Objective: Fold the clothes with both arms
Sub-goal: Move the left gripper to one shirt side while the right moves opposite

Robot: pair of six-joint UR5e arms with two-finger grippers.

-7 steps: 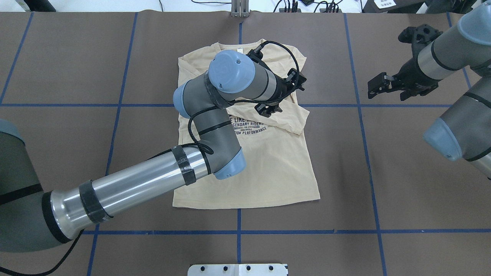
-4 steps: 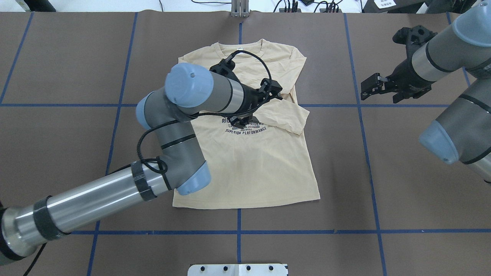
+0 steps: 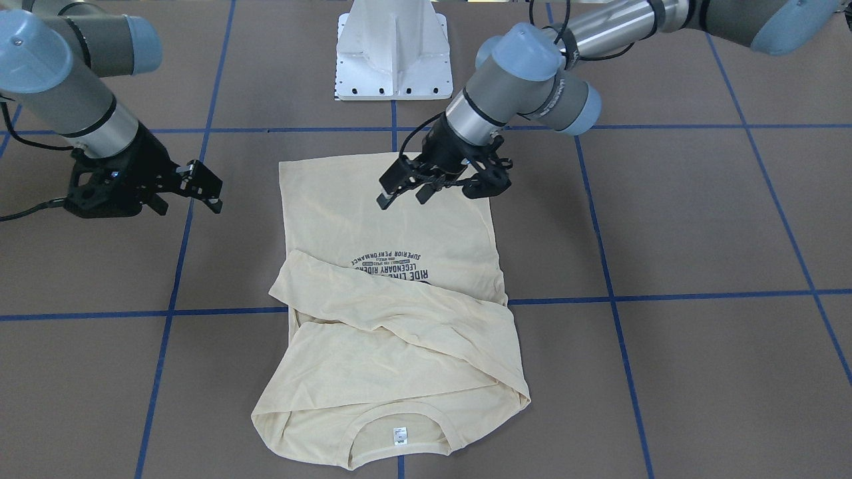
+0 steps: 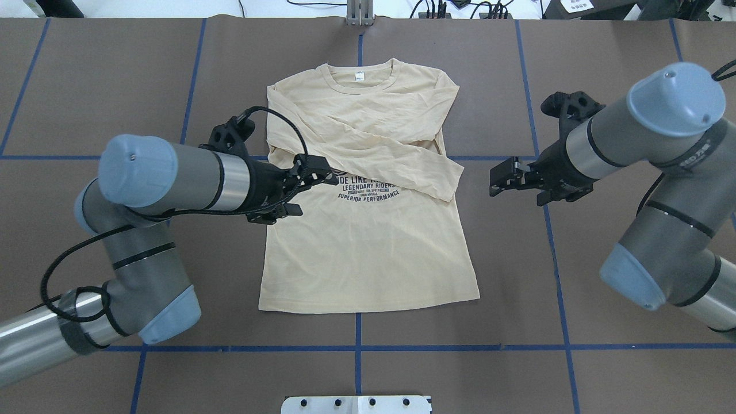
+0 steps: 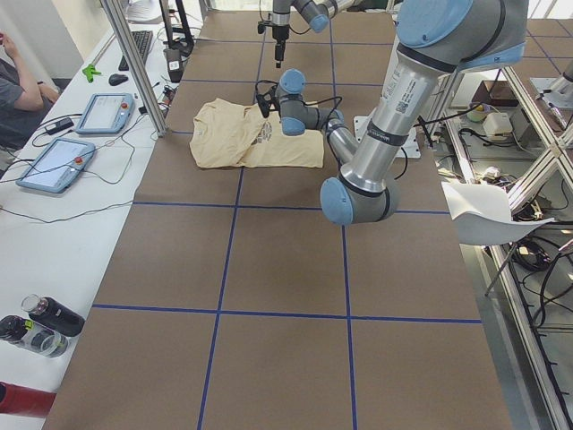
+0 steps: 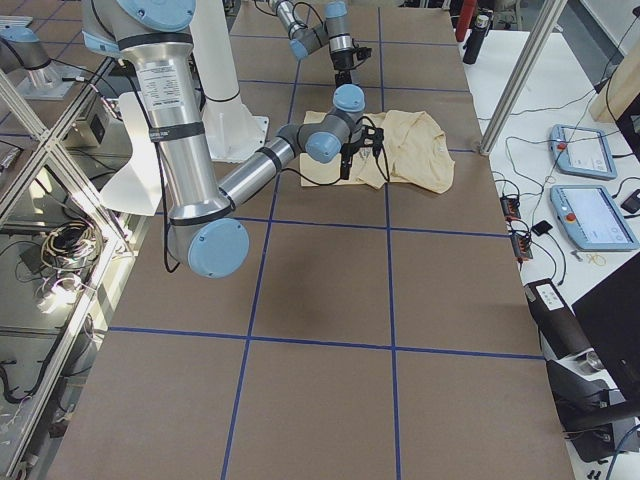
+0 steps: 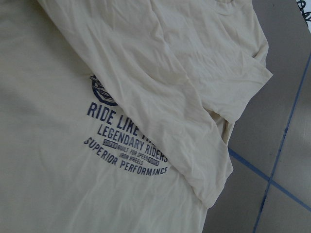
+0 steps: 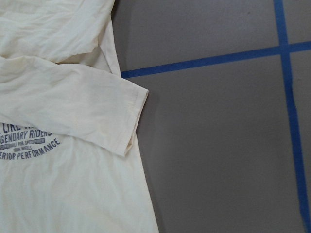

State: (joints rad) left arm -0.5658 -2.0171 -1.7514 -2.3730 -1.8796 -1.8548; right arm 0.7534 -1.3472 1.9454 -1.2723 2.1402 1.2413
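Sleeves crossed in; body fold not yet begun.
The shirt lay flat mid-table. The left gripper hovered over it and the right gripper beside it, jaws apart, empty. Next, probably pinching the 2 hem corners.

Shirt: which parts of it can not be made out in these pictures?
Print: top lines lie under the folded sleeve, overhead and left wrist views; the right wrist view's edge cuts it off.
Neck label: its text is too small in every view.
Shirt: a tiny shape in both side views.
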